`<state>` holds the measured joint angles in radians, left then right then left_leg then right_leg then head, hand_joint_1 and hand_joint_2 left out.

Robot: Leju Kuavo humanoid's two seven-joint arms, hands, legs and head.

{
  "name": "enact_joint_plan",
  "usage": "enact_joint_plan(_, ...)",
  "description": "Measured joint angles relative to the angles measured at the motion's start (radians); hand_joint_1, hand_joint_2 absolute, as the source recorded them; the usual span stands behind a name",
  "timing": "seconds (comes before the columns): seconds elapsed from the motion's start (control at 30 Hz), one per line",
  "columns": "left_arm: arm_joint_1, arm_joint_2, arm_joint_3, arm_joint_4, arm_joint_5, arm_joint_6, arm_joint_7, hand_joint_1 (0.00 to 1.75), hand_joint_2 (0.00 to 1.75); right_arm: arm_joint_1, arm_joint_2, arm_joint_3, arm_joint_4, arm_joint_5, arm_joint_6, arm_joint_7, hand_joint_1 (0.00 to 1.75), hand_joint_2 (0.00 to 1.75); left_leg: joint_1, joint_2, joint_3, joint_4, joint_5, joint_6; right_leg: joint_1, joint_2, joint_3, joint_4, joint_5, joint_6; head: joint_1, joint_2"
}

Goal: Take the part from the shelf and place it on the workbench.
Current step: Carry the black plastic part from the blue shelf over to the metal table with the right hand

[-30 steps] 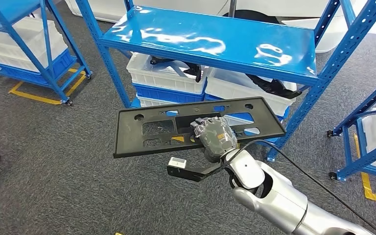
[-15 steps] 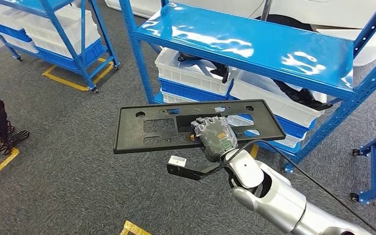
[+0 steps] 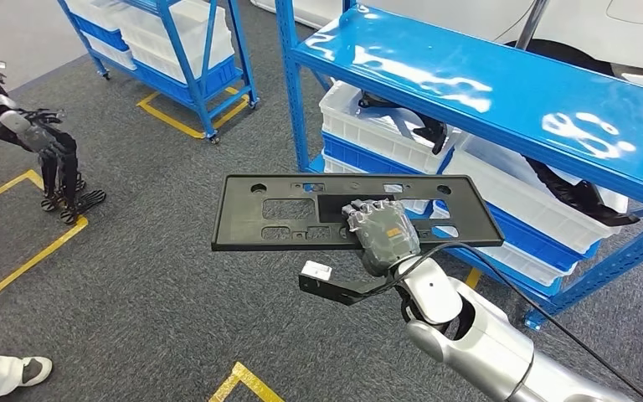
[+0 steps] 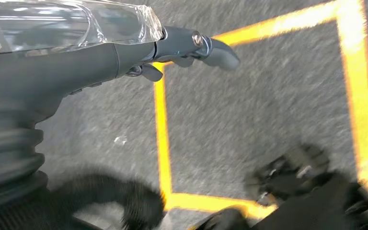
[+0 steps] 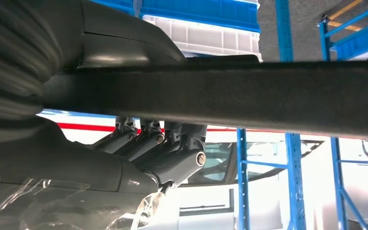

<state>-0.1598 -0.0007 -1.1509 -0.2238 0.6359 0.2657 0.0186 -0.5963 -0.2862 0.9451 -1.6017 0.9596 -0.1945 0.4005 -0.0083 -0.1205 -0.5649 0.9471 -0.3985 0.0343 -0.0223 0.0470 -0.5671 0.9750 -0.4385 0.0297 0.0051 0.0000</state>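
Observation:
The part (image 3: 285, 213) is a long flat black plastic panel with cut-outs, held level in mid-air in front of the blue shelf (image 3: 486, 92). My right hand (image 3: 381, 234) grips it near the middle of its near edge, fingers curled over the top. From the right wrist, the part (image 5: 268, 96) appears as a dark band across the picture, with my right hand's fingers (image 5: 163, 148) wrapped on it. My left hand (image 4: 124, 52) hangs over grey carpet with its fingers stretched out and nothing in it.
White and blue bins (image 3: 368, 126) with black parts sit under the shelf's top board. A second blue rack (image 3: 192, 50) stands at the far left. Another robot's dark hand (image 3: 50, 151) reaches in at the left. Yellow floor lines (image 3: 25, 260) and a person's shoe (image 3: 4, 373) lie nearby.
The whole picture has shifted: the camera has turned left, so the shelf slides to the right. My right hand keeps the same hold on the part.

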Motion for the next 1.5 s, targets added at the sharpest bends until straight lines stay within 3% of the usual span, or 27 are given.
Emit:
enact_joint_plan(0.07,0.011,0.005,0.0,0.0,0.003,-0.003,0.014,0.0,1.75,0.0,-0.005,-0.009,-0.003,0.0,0.0,0.005,1.75,1.75,0.0,0.029,-0.021,0.036,-0.02,-0.013,-0.002,-0.023,0.002,-0.003,0.001,-0.011,-0.003,0.0)
enact_joint_plan(0.13,0.014,0.007,0.0,0.0,0.006,-0.007,0.026,0.0,1.75,0.0,-0.01,-0.015,-0.005,-0.004,0.0,0.01,1.75,1.75,0.002,0.081,-0.077,0.149,-0.073,-0.028,-0.003,-0.045,0.004,-0.004,-0.001,-0.019,-0.006,0.0)
enact_joint_plan(0.2,0.015,0.008,0.0,0.0,0.005,-0.007,0.028,0.0,1.75,0.003,-0.016,-0.017,-0.005,-0.007,0.001,0.013,1.75,1.75,0.009,0.102,-0.147,0.282,-0.117,-0.037,-0.001,-0.068,0.005,-0.004,-0.003,-0.022,-0.007,0.0)
enact_joint_plan(0.23,0.016,0.008,0.0,0.0,0.002,-0.005,0.026,0.0,1.75,0.005,-0.019,-0.017,-0.005,-0.007,0.001,0.014,1.75,1.75,0.011,0.107,-0.164,0.31,-0.118,-0.038,-0.001,-0.08,0.006,-0.004,-0.005,-0.021,-0.008,0.0)
enact_joint_plan(0.27,0.017,0.009,0.0,0.0,0.001,-0.002,0.024,0.0,1.75,0.007,-0.02,-0.018,-0.006,-0.007,0.002,0.014,1.75,1.75,0.012,0.111,-0.159,0.293,-0.1,-0.038,-0.001,-0.091,0.008,-0.004,-0.007,-0.02,-0.008,0.0)
enact_joint_plan(0.3,0.017,0.01,0.0,0.0,0.001,0.001,0.022,0.0,1.75,0.008,-0.022,-0.018,-0.007,-0.006,0.002,0.016,1.75,1.75,0.012,0.116,-0.135,0.24,-0.069,-0.035,-0.001,-0.102,0.01,-0.004,-0.01,-0.019,-0.008,0.0)
enact_joint_plan(0.37,0.018,0.012,0.001,0.0,0.003,0.004,0.016,0.0,1.75,0.008,-0.023,-0.023,-0.011,-0.006,0.003,0.018,1.75,1.75,0.003,0.153,-0.058,0.086,-0.007,-0.024,0.002,-0.12,0.018,-0.005,-0.016,-0.014,-0.008,0.0)
enact_joint_plan(0.43,0.018,0.014,0.001,0.0,-0.001,0.004,0.01,0.0,1.75,0.009,-0.025,-0.029,-0.014,-0.007,0.003,0.02,1.75,1.75,-0.009,0.18,-0.019,0.004,0.015,-0.011,0.006,-0.136,0.023,-0.005,-0.02,-0.006,-0.007,0.0)
enact_joint_plan(0.5,0.018,0.016,0.001,0.0,-0.005,0.002,0.007,0.0,1.75,0.012,-0.026,-0.033,-0.015,-0.007,0.003,0.02,1.75,1.75,-0.013,0.165,-0.02,-0.002,0.015,-0.003,0.008,-0.154,0.026,-0.009,-0.023,0.003,-0.007,0.0)
enact_joint_plan(0.57,0.018,0.017,0.001,0.0,-0.006,0.001,0.005,0.0,1.75,0.014,-0.028,-0.034,-0.019,-0.007,0.002,0.02,1.75,1.75,-0.009,0.143,-0.016,-0.01,0.02,0.008,0.006,-0.136,0.024,0.008,-0.04,0.011,-0.007,0.0)
enact_joint_plan(0.63,0.015,0.017,0.0,0.0,-0.006,0.003,0.002,0.0,1.75,0.016,-0.031,-0.037,-0.021,-0.007,0.002,0.019,1.75,1.75,-0.003,0.123,-0.01,-0.015,0.025,0.018,0.004,-0.085,-0.015,0.097,-0.092,0.014,-0.006,0.0)
enact_joint_plan(0.7,0.009,0.017,0.0,0.0,-0.006,0.004,-0.001,0.0,1.75,0.023,-0.034,-0.037,-0.021,-0.006,0.0,0.019,1.75,1.75,-0.003,0.099,-0.009,-0.015,0.025,0.023,0.005,-0.056,-0.087,0.237,-0.148,0.015,-0.005,0.0)
enact_joint_plan(0.73,0.008,0.017,0.0,0.0,-0.006,0.003,0.002,0.0,1.75,0.029,-0.036,-0.037,-0.021,-0.007,0.0,0.019,1.75,1.75,-0.003,0.085,-0.008,-0.015,0.024,0.023,0.005,-0.051,-0.115,0.285,-0.157,0.017,-0.005,0.0)
enact_joint_plan(0.77,0.007,0.017,0.0,0.0,-0.007,0.001,0.006,0.0,1.75,0.034,-0.037,-0.038,-0.021,-0.007,0.0,0.019,1.75,1.75,-0.002,0.069,-0.007,-0.014,0.024,0.024,0.004,-0.049,-0.127,0.298,-0.147,0.018,-0.005,0.0)
enact_joint_plan(0.8,0.008,0.017,0.0,0.0,-0.007,-0.001,0.012,0.0,1.75,0.037,-0.038,-0.038,-0.021,-0.008,0.0,0.019,1.75,1.75,-0.001,0.054,-0.005,-0.013,0.023,0.023,0.003,-0.046,-0.12,0.269,-0.117,0.019,-0.005,0.0)
enact_joint_plan(0.83,0.008,0.017,0.0,0.0,-0.007,-0.003,0.018,0.0,1.75,0.038,-0.039,-0.039,-0.021,-0.008,0.0,0.019,1.75,1.75,0.0,0.04,-0.004,-0.01,0.022,0.02,0.0,-0.037,-0.094,0.202,-0.075,0.02,-0.005,0.0)
enact_joint_plan(0.9,0.008,0.017,0.0,0.0,-0.006,-0.005,0.026,0.0,1.75,0.038,-0.041,-0.043,-0.021,-0.007,-0.001,0.018,1.75,1.75,0.001,0.013,-0.009,0.001,0.015,0.011,-0.009,0.007,-0.038,0.067,-0.013,0.021,-0.005,0.0)
enact_joint_plan(0.97,0.009,0.018,0.0,0.0,-0.004,-0.006,0.028,0.0,1.75,0.038,-0.044,-0.047,-0.021,-0.006,-0.001,0.018,1.75,1.75,0.003,-0.009,-0.019,0.01,0.011,0.001,-0.009,0.028,-0.017,0.015,-0.001,0.017,-0.006,0.0)
enact_joint_plan(1.03,0.013,0.021,0.001,0.0,-0.004,-0.008,0.028,0.0,1.75,0.036,-0.045,-0.051,-0.022,-0.005,-0.001,0.018,1.75,1.75,0.007,-0.029,-0.026,0.01,0.012,-0.009,-0.005,0.005,-0.015,0.013,-0.001,0.006,-0.006,0.0)
enact_joint_plan(1.07,0.015,0.023,0.001,0.0,-0.004,-0.009,0.028,0.0,1.75,0.034,-0.045,-0.053,-0.024,-0.005,-0.001,0.018,1.75,1.75,0.007,-0.021,-0.028,0.014,0.01,-0.015,-0.005,-0.007,-0.012,0.012,0.0,-0.001,-0.006,0.0)
enact_joint_plan(1.13,0.014,0.026,0.0,0.0,-0.005,-0.011,0.027,0.0,1.75,0.03,-0.046,-0.059,-0.027,-0.004,-0.001,0.018,1.75,1.75,0.005,0.03,-0.052,0.069,-0.021,-0.026,-0.009,-0.032,-0.005,0.009,-0.002,-0.012,-0.009,0.0)
enact_joint_plan(1.2,0.01,0.025,0.0,0.0,-0.005,-0.011,0.027,0.0,1.75,0.03,-0.046,-0.062,-0.029,-0.004,0.0,0.018,1.75,1.75,0.009,0.088,-0.12,0.207,-0.083,-0.038,-0.005,-0.055,-0.001,0.009,-0.006,-0.019,-0.013,0.0)
enact_joint_plan(1.27,0.009,0.025,0.0,0.0,-0.006,-0.011,0.025,0.0,1.75,0.03,-0.047,-0.062,-0.029,-0.002,0.002,0.017,1.75,1.75,0.014,0.104,-0.177,0.314,-0.114,-0.044,-0.002,-0.079,0.0,0.01,-0.01,-0.02,-0.013,0.0)
enact_joint_plan(1.3,0.008,0.025,0.0,0.0,-0.007,-0.011,0.023,0.0,1.75,0.03,-0.046,-0.062,-0.029,0.0,0.004,0.017,1.75,1.75,0.015,0.106,-0.177,0.308,-0.103,-0.044,-0.002,-0.09,0.001,0.01,-0.011,-0.019,-0.013,0.0)
enact_joint_plan(1.33,0.006,0.025,0.0,0.0,-0.009,-0.011,0.022,0.0,1.75,0.03,-0.046,-0.062,-0.029,0.001,0.004,0.017,1.75,1.75,0.014,0.111,-0.155,0.261,-0.075,-0.041,-0.001,-0.102,0.004,0.01,-0.014,-0.018,-0.013,0.0)
enact_joint_plan(1.43,0.0,0.025,0.0,0.0,-0.018,-0.013,0.021,0.0,1.75,0.027,-0.045,-0.062,-0.029,0.005,0.005,0.017,1.75,1.75,0.0,0.162,-0.053,0.058,0.006,-0.022,0.004,-0.133,0.015,0.01,-0.023,-0.01,-0.013,0.0)
enact_joint_plan(1.5,-0.003,0.025,0.0,0.0,-0.024,-0.014,0.02,0.0,1.75,0.026,-0.044,-0.062,-0.029,0.009,0.004,0.017,1.75,1.75,-0.012,0.176,-0.035,0.014,0.013,-0.009,0.007,-0.151,0.019,0.008,-0.029,-0.001,-0.012,0.0)
